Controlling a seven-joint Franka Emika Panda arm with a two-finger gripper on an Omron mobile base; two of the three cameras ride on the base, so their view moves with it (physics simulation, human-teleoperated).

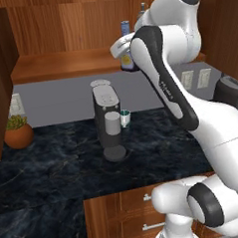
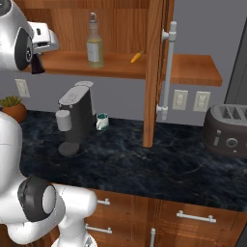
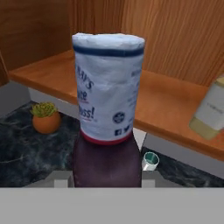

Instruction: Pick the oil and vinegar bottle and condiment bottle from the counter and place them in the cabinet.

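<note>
The arm (image 1: 168, 83) hides most of the condiment bottle (image 1: 127, 45); the pincer's fingertips seem hidden behind it.

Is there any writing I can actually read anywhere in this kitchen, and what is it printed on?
"...oss!" with an exclamation mark: blue letters low on the white label of the condiment bottle, seen in the hand view.
Above it, two more lines of blue lettering on that label, cut off by the curve and only partly readable.
Small round logos near the label's bottom edge: unreadable.
The oil and vinegar bottle on the cabinet shelf has a pale label with no readable text.
</note>
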